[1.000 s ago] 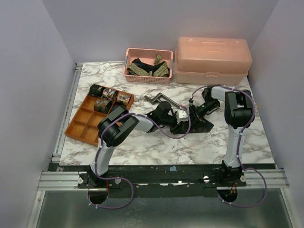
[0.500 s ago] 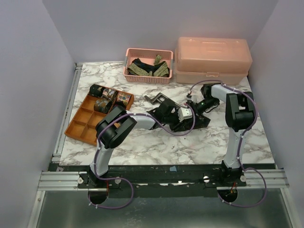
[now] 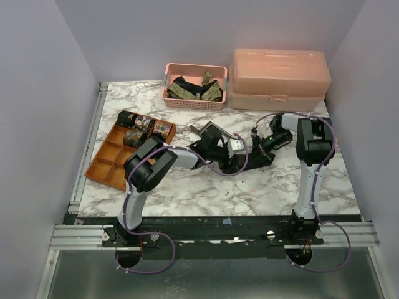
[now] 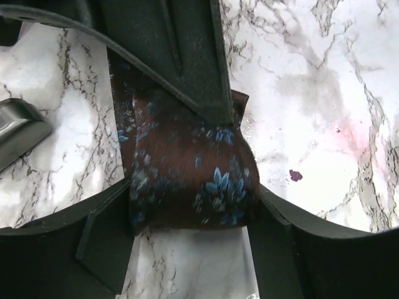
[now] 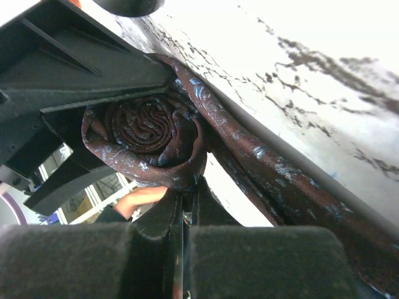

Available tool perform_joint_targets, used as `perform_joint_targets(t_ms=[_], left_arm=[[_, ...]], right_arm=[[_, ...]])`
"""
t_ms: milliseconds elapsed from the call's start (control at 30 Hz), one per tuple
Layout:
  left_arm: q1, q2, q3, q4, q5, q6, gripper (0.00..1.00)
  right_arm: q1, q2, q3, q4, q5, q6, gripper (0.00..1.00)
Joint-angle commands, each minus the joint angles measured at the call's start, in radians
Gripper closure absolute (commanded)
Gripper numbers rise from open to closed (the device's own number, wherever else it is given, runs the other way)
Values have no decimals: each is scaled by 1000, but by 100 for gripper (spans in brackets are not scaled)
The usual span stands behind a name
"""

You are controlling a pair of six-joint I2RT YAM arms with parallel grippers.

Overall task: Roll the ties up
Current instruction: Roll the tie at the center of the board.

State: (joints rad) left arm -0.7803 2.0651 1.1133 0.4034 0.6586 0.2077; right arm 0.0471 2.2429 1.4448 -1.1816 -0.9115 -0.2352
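Observation:
A dark brown tie with blue flowers (image 3: 254,160) lies mid-table, partly wound into a coil (image 4: 187,180). My left gripper (image 4: 192,202) straddles the coil, with a finger on each side; in the top view it (image 3: 225,151) sits at the centre. My right gripper (image 5: 187,196) has its fingers pressed together on the coil's outer edge (image 5: 146,134), and the tie's loose strip runs off to the right. In the top view the right gripper (image 3: 250,147) meets the coil from the right. Other ties lie in the pink basket (image 3: 168,98).
A grey metal crank bar (image 3: 209,129) lies just behind the grippers and shows in the left wrist view (image 4: 19,128). An orange divided tray (image 3: 109,163) at the left holds several rolled ties (image 3: 143,128). A pink lidded box (image 3: 279,78) stands at the back right.
Both grippers and the coil have barely moved. The flat part of the tie on the table has grown shorter.

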Motion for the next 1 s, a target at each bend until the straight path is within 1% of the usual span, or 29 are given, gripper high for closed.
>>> perform_joint_targets(t_ms=[0,133,267,300,333,433,500,533,600,667,700,733,767,800,867,967], left_arm=[[19,42,-43,181,129,-84,32],[3,69,-20,251,132,-125,32],[-27,95,-3,262,99,-96,32],[-29,104,4,259,81,-93,34],[-32,114,16,252,66,-88,37],[-35,130,43,184,28,-52,58],[-35,123,33,140,25,-16,70],[-34,112,21,122,26,1,74],[-33,85,-9,71,27,25,82],[-33,58,-21,-17,11,38,87],[-35,46,-22,-63,-5,39,89],[-36,37,-17,-125,-28,39,91],[-36,31,-9,-183,-49,38,91],[-37,25,-5,-222,-64,35,91],[-42,12,-6,-274,-98,39,91],[-53,7,12,-343,-142,42,90]], right_arm=[[-17,137,16,100,223,-48,100],[-18,188,58,70,209,-42,100],[-17,212,92,55,229,-20,100],[-17,215,98,50,230,-22,100],[-17,215,100,42,231,-26,100],[-17,189,90,34,232,-50,100],[-17,151,75,40,219,-70,100],[-16,123,67,46,212,-72,98],[-17,60,50,59,183,-80,78],[-17,-20,25,80,159,-75,51],[-17,-71,11,98,148,-65,43],[-16,-106,-10,118,137,-47,37],[-18,-148,-28,137,127,-28,33],[-16,-174,-46,147,111,-12,32],[-5,-204,-71,161,76,20,32],[26,-204,-84,176,46,49,33]])
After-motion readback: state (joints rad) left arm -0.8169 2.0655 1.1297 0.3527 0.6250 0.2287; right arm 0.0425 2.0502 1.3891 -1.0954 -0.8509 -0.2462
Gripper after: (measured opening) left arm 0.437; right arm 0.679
